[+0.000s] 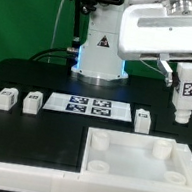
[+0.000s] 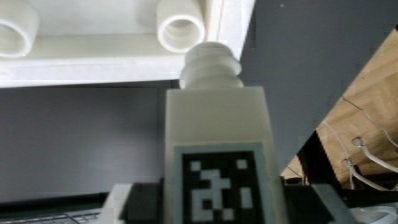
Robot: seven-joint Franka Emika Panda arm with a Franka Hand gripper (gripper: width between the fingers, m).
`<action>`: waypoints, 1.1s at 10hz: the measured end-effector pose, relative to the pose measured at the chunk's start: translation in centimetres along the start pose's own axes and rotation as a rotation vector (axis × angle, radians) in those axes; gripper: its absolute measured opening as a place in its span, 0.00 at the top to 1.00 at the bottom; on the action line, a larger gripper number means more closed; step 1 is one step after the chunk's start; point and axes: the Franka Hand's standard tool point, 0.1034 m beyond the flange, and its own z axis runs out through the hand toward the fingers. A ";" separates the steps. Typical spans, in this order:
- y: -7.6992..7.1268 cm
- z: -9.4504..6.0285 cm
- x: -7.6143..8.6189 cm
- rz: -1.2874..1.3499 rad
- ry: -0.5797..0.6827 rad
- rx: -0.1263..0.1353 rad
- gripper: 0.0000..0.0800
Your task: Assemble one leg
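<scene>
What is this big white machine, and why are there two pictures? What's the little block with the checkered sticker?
The machine is a robot arm with a two-finger claw. One picture comes from a camera standing away from the arm, so it sees the whole table. The other comes from a small camera on the arm's wrist, looking along the claw. The claw is closed on a small white leg with a checkered sticker and holds it in the air. Three more legs sit on the table beside the marker board. In front lies a big white slab with round corner sockets, probably for the legs.
</scene>
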 end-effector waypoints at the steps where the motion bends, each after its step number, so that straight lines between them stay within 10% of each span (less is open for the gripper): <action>1: 0.0 0.1 -0.1 -0.003 -0.002 0.000 0.64; 5: 2.1 3.9 2.6 -0.103 0.003 -0.027 0.64; 11: 1.4 7.4 0.9 -0.104 -0.023 -0.015 0.64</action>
